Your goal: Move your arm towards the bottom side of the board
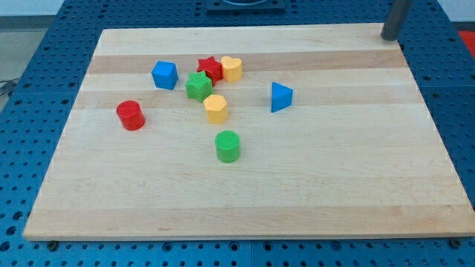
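Straight dark rod cut off by view's top edge, only its lower stretch shows; my tip point(389, 36) sits at the far top right corner of the pale wooden board point(297, 193), right at the edge, hard to tell if on wood or just off it. Tip touches nothing, no block against it. All blocks well apart from tip, toward 8–9 o'clock of it. Blue triangular block point(280, 97) is the nearest. Cluster further left: red star block point(210, 68) touching yellow heart-like block point(231, 68), green star block point(198, 86) just below them, yellow hexagonal block point(216, 108) at 5 o'clock of it. Blue cube point(165, 75) at cluster's 9 o'clock. Red cylinder point(130, 115) leftmost. Green cylinder point(228, 146) lowest. Blue perforated table point(30, 133) surrounds board
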{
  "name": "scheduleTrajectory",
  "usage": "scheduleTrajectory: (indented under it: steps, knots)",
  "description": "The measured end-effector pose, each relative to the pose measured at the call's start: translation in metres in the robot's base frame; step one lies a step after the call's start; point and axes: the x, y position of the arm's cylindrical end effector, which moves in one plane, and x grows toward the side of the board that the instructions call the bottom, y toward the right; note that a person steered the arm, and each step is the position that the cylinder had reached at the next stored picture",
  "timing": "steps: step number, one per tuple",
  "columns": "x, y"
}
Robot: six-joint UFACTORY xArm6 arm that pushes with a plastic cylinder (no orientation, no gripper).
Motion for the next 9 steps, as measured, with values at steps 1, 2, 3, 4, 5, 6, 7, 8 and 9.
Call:
scheduleTrajectory:
  steps: [1,2,3,4,5,6,7,8,9]
  knots:
    - [0.097,0.004]
    - [0.124,0.001]
    - [0.046,-0.029]
    - [0.003,-0.044]
    - [0.019,-0.055]
    - [0.128,-0.067]
    - [0.151,-0.069]
    - [0.069,-0.079]
    - [0.008,-0.089]
